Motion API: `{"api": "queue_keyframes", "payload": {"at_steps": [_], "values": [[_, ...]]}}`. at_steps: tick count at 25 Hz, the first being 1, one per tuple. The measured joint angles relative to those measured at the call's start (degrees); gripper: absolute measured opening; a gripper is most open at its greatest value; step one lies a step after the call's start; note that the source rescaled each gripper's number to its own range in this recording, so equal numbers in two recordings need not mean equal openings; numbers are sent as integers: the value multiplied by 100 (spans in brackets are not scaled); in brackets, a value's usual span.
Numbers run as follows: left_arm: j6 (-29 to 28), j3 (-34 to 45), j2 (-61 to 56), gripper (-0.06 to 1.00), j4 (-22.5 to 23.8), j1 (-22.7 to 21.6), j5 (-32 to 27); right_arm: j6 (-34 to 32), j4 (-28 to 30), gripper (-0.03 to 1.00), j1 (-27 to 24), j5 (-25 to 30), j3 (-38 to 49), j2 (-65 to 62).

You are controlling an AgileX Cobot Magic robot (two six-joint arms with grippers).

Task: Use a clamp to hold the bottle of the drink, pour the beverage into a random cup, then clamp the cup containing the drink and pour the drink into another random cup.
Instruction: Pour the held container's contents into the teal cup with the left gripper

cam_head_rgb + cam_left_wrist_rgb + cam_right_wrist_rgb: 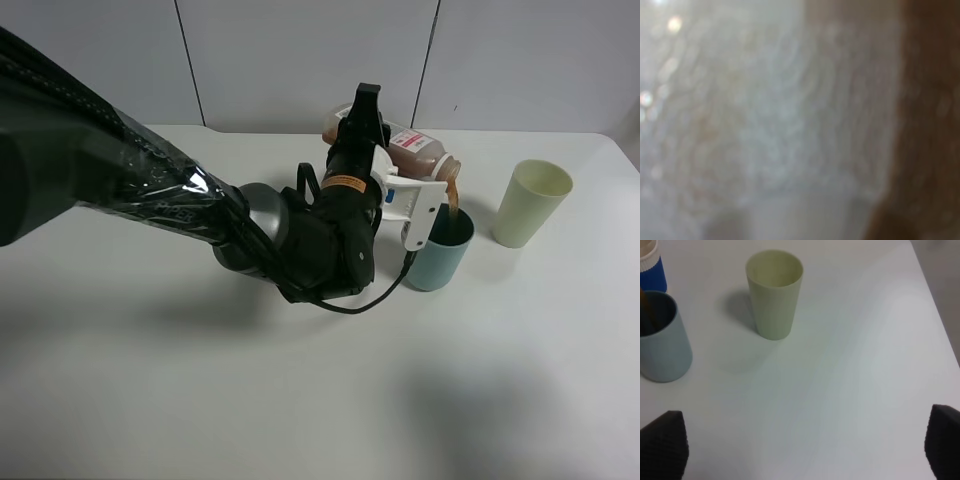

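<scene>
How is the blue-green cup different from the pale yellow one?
The teal tumbler is blue-green; the pale yellow-green cup is much lighter. The teal tumbler looks shorter than the pale yellow-green cup. Brown drink streams from the tipped bottle into the teal tumbler, while the pale yellow-green cup looks empty inside. Both are plain, tapered and standing upright on the white table.
</scene>
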State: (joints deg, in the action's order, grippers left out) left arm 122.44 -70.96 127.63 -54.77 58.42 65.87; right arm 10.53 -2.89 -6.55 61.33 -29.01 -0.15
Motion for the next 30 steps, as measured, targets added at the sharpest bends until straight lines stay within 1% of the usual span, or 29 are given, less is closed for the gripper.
{"api": "queue_keyframes", "payload": {"at_steps": [21,30], "values": [[10,0,0,2,387,0,145,0,0,81,0,0,0,0],[141,0,0,2,431,0,215,0,0,81,0,0,0,0]]}}
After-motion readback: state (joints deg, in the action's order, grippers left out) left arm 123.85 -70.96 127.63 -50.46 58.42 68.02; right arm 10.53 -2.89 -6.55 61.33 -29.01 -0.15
